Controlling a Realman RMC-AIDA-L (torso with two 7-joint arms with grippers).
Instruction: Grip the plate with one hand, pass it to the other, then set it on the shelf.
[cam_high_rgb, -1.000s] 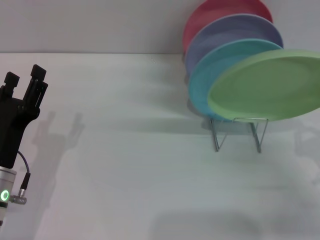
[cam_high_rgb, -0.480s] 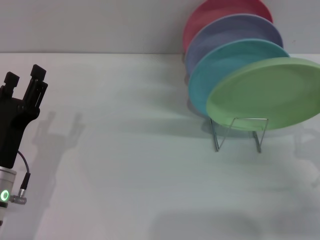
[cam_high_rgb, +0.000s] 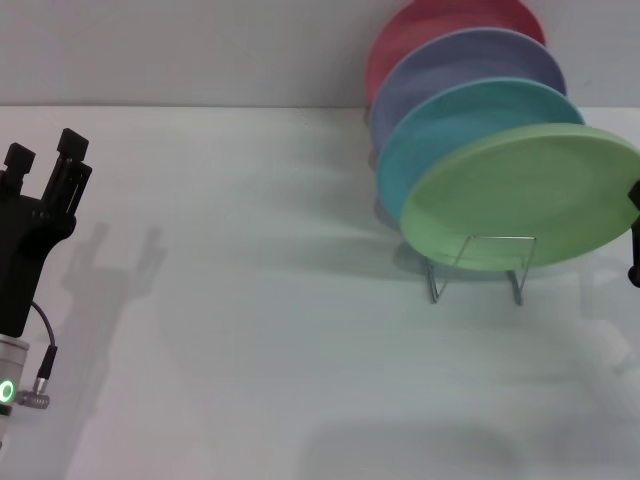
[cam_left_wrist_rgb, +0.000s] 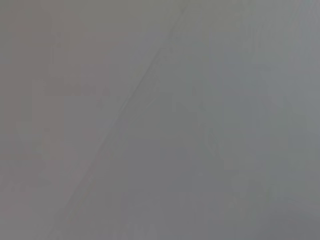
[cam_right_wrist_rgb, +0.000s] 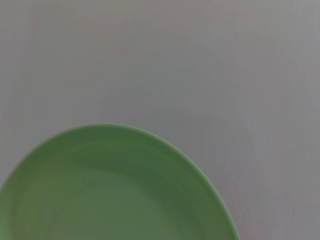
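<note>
The light green plate (cam_high_rgb: 520, 195) leans tilted in the front slot of the wire shelf (cam_high_rgb: 478, 268), just in front of the turquoise plate. It also fills the lower part of the right wrist view (cam_right_wrist_rgb: 110, 195). My right gripper (cam_high_rgb: 634, 235) shows only as a black sliver at the frame's right edge, at the green plate's right rim. My left gripper (cam_high_rgb: 45, 160) is open and empty, raised at the far left, well away from the shelf. The left wrist view shows only plain grey surface.
A turquoise plate (cam_high_rgb: 440, 130), a lavender plate (cam_high_rgb: 470, 60) and a red plate (cam_high_rgb: 420, 25) stand in the shelf behind the green one. The white table (cam_high_rgb: 250, 300) stretches between my left arm and the shelf.
The green plate has moved down and to the left, into the shelf's front loops. My right gripper has come into view at the right edge. My left arm has barely moved.
</note>
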